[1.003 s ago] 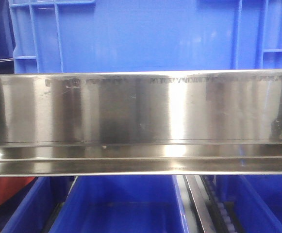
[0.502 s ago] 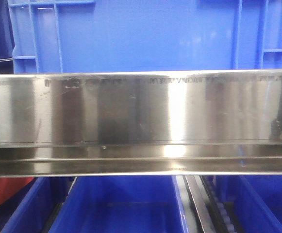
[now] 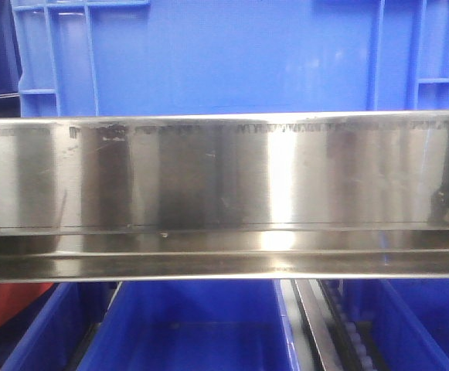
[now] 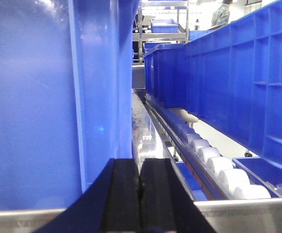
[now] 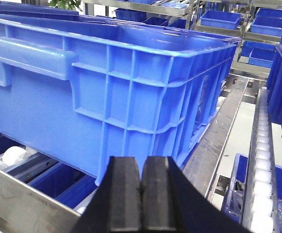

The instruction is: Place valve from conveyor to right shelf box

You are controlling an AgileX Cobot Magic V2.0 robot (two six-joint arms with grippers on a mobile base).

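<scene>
The valve and the conveyor are out of view. A brushed steel rail of the right shelf (image 3: pixel 224 193) fills the front view, with a large blue box (image 3: pixel 232 54) standing above it. My left gripper (image 4: pixel 140 167) is shut with nothing between its black fingers, close beside a blue box wall (image 4: pixel 43 102). My right gripper (image 5: pixel 141 167) is also shut and empty, pointing at the corner of a big blue shelf box (image 5: pixel 107 82) just ahead of it. The shelf's steel front rail (image 5: pixel 19 199) lies below the right gripper.
White rollers (image 4: pixel 218 167) run along a track between blue boxes (image 4: pixel 238 82) in the left wrist view. Another roller track (image 5: pixel 263 145) and a steel rail (image 5: pixel 218 131) lie right of the big box. More blue bins (image 3: pixel 193 328) sit below the front rail.
The front view has shifted very slightly to the right along the steel rail. Nothing else has visibly changed.
</scene>
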